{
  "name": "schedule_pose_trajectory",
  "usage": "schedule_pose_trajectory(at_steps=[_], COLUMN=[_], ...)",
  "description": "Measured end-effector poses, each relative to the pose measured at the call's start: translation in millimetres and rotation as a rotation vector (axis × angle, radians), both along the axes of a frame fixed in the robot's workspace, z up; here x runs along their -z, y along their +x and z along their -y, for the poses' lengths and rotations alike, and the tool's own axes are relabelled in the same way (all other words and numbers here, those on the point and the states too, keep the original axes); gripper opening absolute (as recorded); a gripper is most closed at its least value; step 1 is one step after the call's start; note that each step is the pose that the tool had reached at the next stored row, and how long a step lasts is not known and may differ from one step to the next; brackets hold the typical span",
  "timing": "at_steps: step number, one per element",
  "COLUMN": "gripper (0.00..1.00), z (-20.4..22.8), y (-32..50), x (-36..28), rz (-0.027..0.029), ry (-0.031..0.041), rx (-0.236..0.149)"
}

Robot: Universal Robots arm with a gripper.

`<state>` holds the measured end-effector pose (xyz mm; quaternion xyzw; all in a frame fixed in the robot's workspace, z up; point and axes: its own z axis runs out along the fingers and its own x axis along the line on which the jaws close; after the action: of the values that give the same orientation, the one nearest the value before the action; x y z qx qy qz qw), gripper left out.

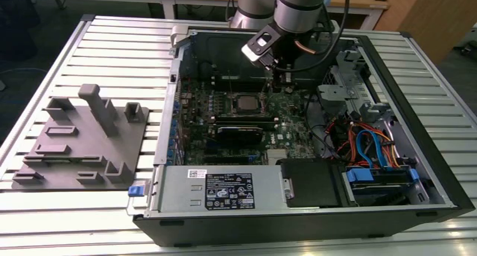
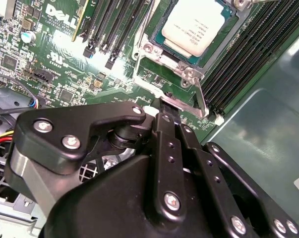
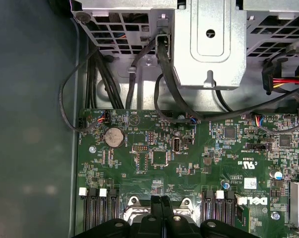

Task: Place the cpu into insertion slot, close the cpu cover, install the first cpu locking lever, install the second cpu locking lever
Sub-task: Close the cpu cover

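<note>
Cpu in slot, closed fingers adj.

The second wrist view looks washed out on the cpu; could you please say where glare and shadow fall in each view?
Second wrist view: glare whitens the cpu top, and the gripper is dark in front. First wrist view: the case wall lies dim, the metal bracket bright. Exterior view: the ribbed table gleams, the case interior is shaded.

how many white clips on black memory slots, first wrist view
3 white clips: two on the bank nearer the round silver coin cell, one on the other bank; the gripper may hide more.
</note>
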<state>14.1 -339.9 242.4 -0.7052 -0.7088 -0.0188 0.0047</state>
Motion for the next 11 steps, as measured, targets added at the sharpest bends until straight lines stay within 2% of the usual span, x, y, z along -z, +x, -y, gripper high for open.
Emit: schedule_pose_trajectory(at_steps=[11], gripper=[0.11], z=[0.0], y=[-3.0], x=[0.2], rz=[0.0], ry=[0.0], rx=[0.0])
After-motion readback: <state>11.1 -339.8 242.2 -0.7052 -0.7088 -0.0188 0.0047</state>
